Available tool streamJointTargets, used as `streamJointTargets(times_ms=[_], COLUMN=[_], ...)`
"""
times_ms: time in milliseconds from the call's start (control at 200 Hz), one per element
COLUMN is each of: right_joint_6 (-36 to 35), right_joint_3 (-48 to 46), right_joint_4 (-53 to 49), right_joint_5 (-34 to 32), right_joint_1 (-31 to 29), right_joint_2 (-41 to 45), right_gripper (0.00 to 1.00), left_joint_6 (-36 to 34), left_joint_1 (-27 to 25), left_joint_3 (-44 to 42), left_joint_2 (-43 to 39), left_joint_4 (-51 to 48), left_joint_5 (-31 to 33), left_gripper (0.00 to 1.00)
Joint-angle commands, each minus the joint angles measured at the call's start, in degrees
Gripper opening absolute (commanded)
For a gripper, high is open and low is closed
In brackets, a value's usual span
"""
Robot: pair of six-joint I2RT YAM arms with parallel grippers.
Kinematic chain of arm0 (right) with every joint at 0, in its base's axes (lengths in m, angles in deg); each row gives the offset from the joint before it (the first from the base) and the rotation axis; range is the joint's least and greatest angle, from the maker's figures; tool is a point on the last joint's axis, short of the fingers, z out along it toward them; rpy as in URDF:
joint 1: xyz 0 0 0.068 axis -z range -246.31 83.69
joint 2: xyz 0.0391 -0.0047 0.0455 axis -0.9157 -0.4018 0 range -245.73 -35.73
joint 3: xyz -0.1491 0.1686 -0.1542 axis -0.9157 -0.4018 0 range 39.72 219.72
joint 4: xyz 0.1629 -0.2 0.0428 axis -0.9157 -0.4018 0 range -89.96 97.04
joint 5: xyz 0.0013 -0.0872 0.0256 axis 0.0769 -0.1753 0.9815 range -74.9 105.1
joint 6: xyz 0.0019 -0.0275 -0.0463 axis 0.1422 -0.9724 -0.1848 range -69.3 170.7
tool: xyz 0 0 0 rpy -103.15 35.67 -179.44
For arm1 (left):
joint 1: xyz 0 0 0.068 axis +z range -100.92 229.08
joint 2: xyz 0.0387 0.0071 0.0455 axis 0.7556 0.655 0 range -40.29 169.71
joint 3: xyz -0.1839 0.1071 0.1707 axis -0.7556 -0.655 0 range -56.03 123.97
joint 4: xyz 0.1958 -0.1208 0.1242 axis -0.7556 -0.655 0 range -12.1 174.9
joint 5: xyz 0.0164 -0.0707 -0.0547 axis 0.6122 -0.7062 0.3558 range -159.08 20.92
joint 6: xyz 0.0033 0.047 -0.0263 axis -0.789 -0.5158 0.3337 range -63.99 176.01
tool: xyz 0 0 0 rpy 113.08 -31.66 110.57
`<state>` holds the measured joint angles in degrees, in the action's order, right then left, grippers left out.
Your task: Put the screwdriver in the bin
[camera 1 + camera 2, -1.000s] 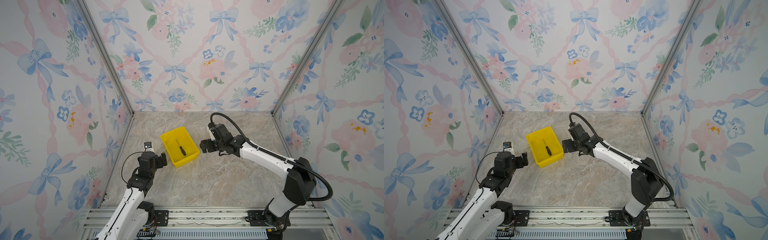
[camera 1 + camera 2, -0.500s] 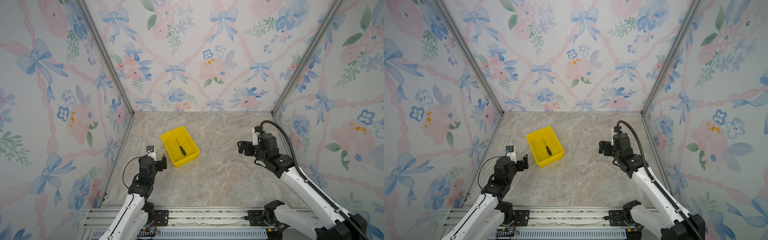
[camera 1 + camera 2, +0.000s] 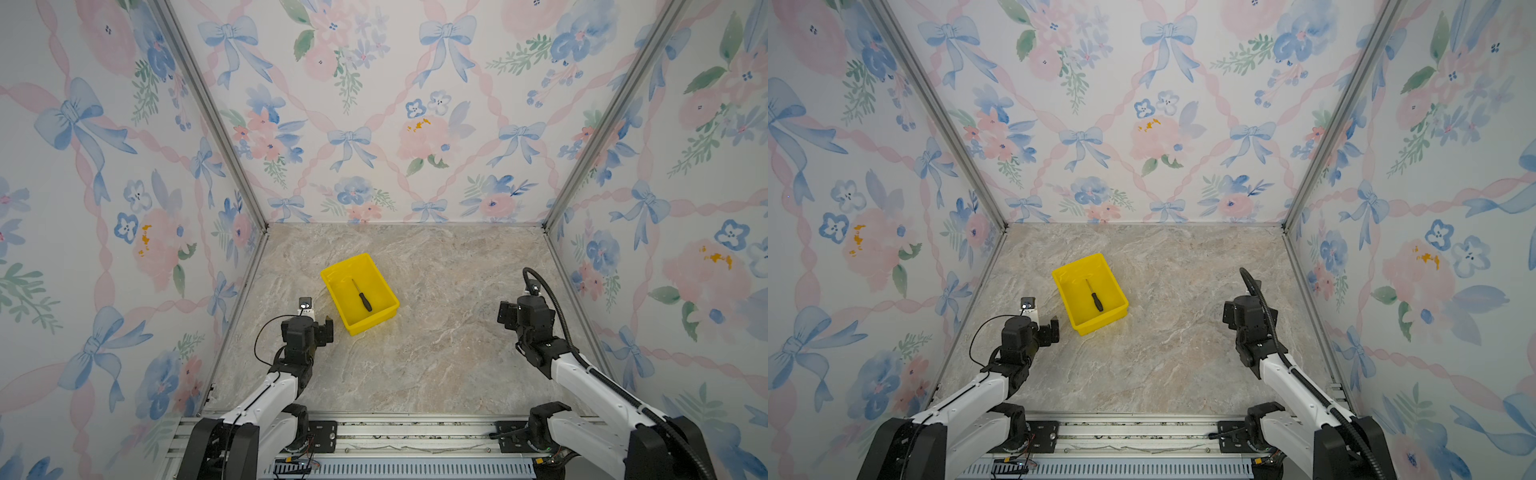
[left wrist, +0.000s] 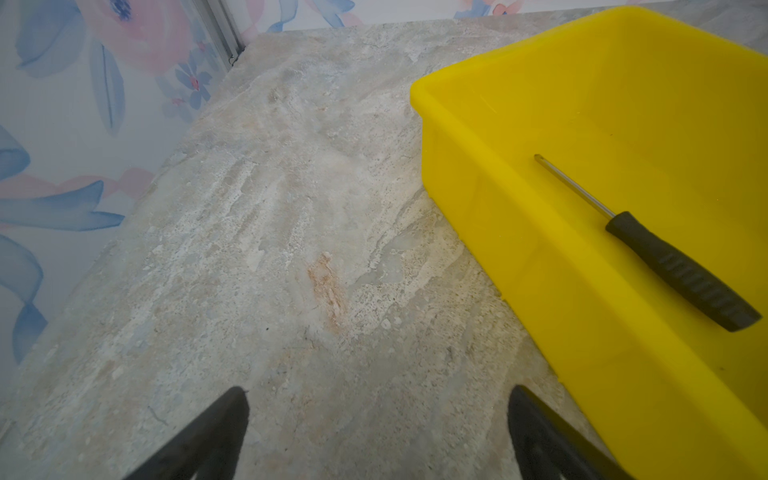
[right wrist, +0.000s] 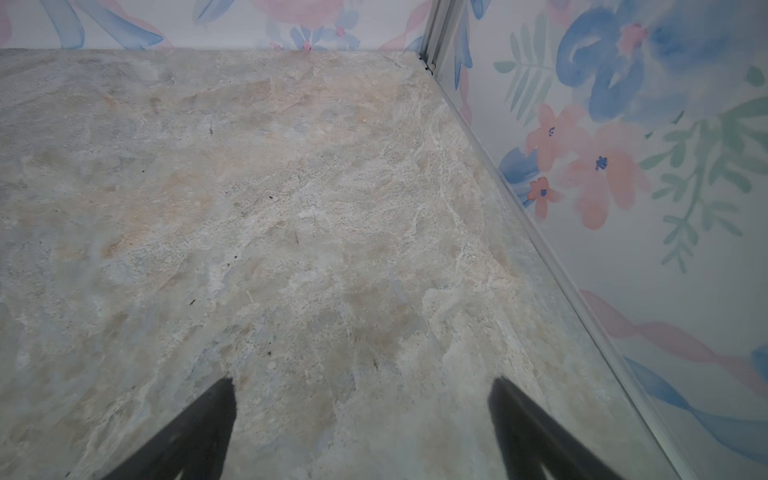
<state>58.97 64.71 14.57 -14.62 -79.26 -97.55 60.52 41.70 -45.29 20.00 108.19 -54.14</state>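
Observation:
The bright yellow bin (image 3: 372, 327) (image 3: 1100, 326) sits left of the middle of the marble floor in both top views. The black-handled screwdriver (image 3: 363, 296) (image 3: 1095, 296) lies flat inside it. In the left wrist view the bin (image 4: 519, 249) fills one side, with the screwdriver (image 4: 673, 266) on its bottom. My left gripper (image 3: 323, 329) (image 3: 1051, 328) (image 4: 377, 390) is open and empty, just beside the bin's near left corner. Far from the bin, by the right wall, my right gripper (image 3: 506, 312) (image 3: 1227, 312) (image 5: 362, 380) is open over bare floor.
Floral walls close in the marble floor (image 3: 436, 353) on three sides, with metal corner posts (image 3: 544, 226). An aluminium rail (image 3: 395, 432) with both arm bases runs along the front edge. The right wall's base strip (image 5: 540, 241) is close to my right gripper.
My right arm has swung back from beside the bin to the right wall, jaws still open. The left arm has drawn back slightly toward the front. The screwdriver stays in the bin.

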Motion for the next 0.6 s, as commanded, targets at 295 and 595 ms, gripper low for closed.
streamJointTargets(times_ms=[295, 595], right_joint_6=[-6.73, -6.9], right_joint_3=[-0.32, -1.18], right_joint_4=[31.84, 39.76], right_joint_5=[2.59, 14.1], right_joint_1=[4.58, 8.38], right_joint_2=[-18.01, -25.06], right_gripper=[0.97, 0.97], left_joint_6=[-5.99, -3.86], left_joint_1=[2.85, 5.29], left_joint_3=[8.92, 13.13], left_joint_2=[20.31, 28.86], left_joint_4=[23.05, 27.68], left_joint_5=[-4.95, -9.86], left_gripper=[0.98, 0.98])
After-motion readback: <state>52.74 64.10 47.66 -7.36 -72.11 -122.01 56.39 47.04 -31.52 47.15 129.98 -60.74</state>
